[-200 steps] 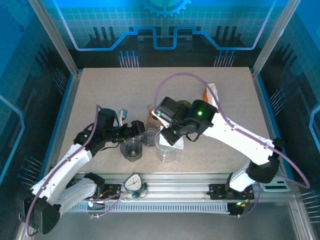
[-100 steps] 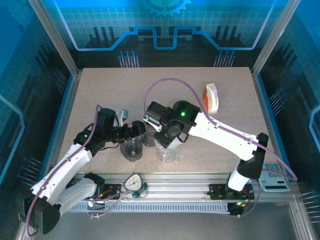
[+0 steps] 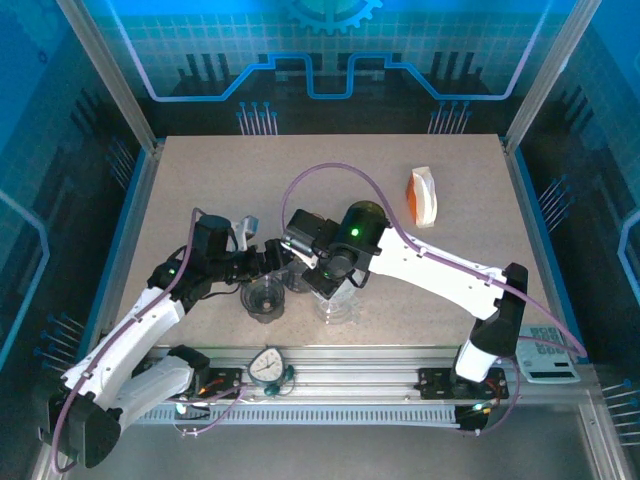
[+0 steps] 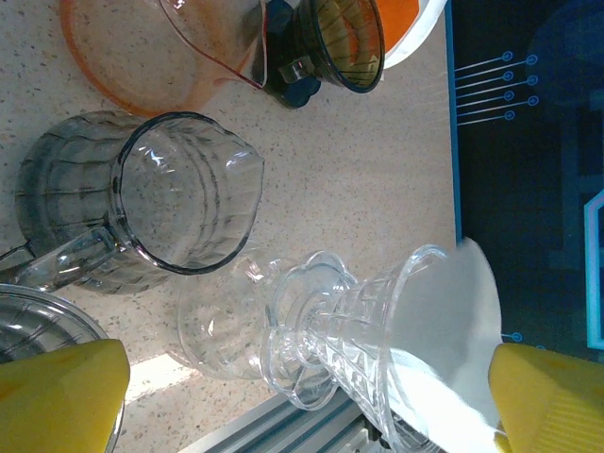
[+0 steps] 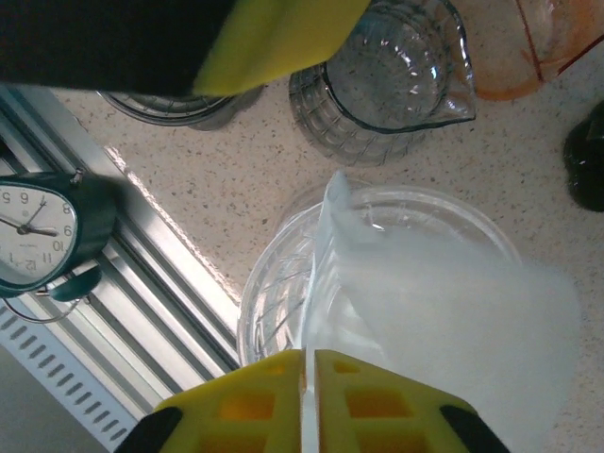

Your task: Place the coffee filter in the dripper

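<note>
Right gripper (image 5: 310,366): yellow fingers nearly closed, pinching the thin upper edge of the white paper coffee filter (image 5: 444,302) between the pads. The filter cone is down inside the mouth of the clear ribbed glass dripper (image 5: 269,311), but skewed: one side stands above the rim and leans outward, so I judge it placed but not seated. Left gripper (image 4: 302,368): jaws spread wide, holding nothing, one finger to each side of the dripper. A clear glass pitcher (image 4: 160,203) stands just beside the dripper, and a teal desk clock (image 5: 38,226) sits on the aluminium rail (image 5: 170,283) at the table's near edge. Risks: on release the paper may cling to a pad and ride up out of the cone as the wrist lifts. A sideways pull on the pinched edge could tip the dripper, which looks top-heavy on its narrow foot. The left fingers, so near, could knock it toward the pitcher. Release fully, then lift straight up.
</note>
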